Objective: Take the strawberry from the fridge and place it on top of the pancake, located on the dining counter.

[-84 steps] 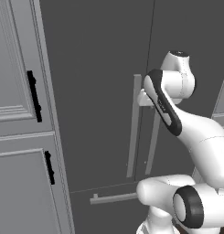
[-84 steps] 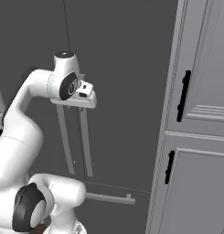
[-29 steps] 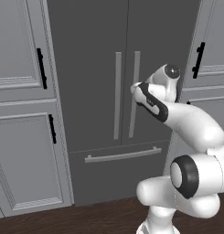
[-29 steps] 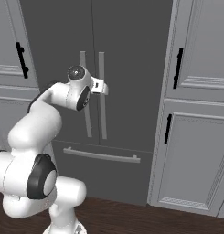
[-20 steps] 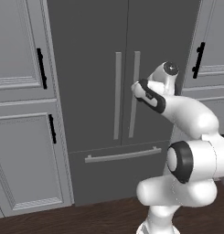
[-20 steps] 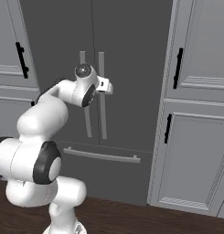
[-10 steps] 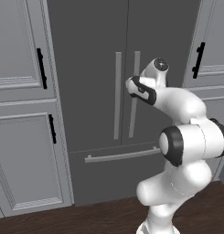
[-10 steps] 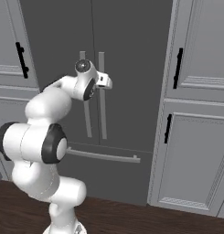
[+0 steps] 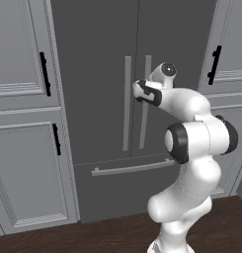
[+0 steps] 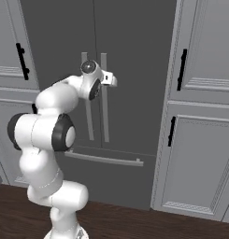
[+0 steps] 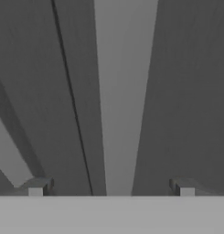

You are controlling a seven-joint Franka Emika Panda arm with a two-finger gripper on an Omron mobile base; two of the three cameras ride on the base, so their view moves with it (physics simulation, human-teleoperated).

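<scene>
The fridge (image 9: 98,74) is a tall dark-grey double-door unit, and both doors are shut. My gripper (image 9: 137,90) is stretched out to the right door's vertical bar handle (image 9: 146,99), at its upper part. From the right base view the gripper (image 10: 111,80) is right in front of that handle (image 10: 104,98). In the hand view the handle (image 11: 125,91) runs up between my two fingertips (image 11: 38,187), which stand wide open to either side of it. The strawberry is hidden behind the shut doors. The pancake and the dining counter are out of view.
The left door's handle (image 9: 127,104) runs close beside the right one, with the door seam (image 11: 72,100) between them. Below is the bottom drawer with its horizontal bar (image 9: 132,167). Lighter grey cabinets with black handles (image 9: 43,74) (image 10: 182,70) flank the fridge. The floor (image 10: 134,224) is dark wood.
The base backed away from the fridge earlier, widening both views. Over the last second the arm has reached forward and up, bringing the open gripper to the right door's handle.
</scene>
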